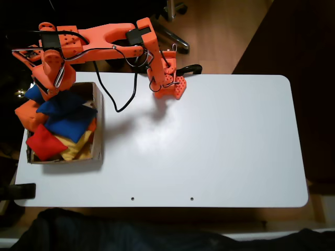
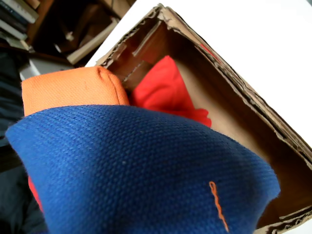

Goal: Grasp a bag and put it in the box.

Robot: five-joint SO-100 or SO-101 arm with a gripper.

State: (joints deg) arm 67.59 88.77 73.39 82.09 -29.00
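Cardboard, brown and thin-walled, formed the box (image 1: 97, 125) at the left end of the white table (image 1: 209, 141) in the fixed view. It was heaped full: an orange beanbag (image 1: 29, 116) hung over its left wall, a red beanbag (image 1: 46, 143) lay at its lower left on yellow fabric (image 1: 73, 149), and two royal-blue bags were stacked across the middle. The upper one, the bag (image 1: 60, 104), lay directly under the gripper (image 1: 46, 90), whose orange fingers pointed down at the box's upper left corner; whether they were clamped on the fabric or parted could not be told. In the wrist view the bag (image 2: 146, 175) sat right up against the lens, with the orange beanbag (image 2: 68, 90) behind it, the red beanbag (image 2: 165, 87) deeper inside and the box wall (image 2: 253, 97) running to the right. Further right in the fixed view stood the arm's base (image 1: 168, 83), at the table's far edge.
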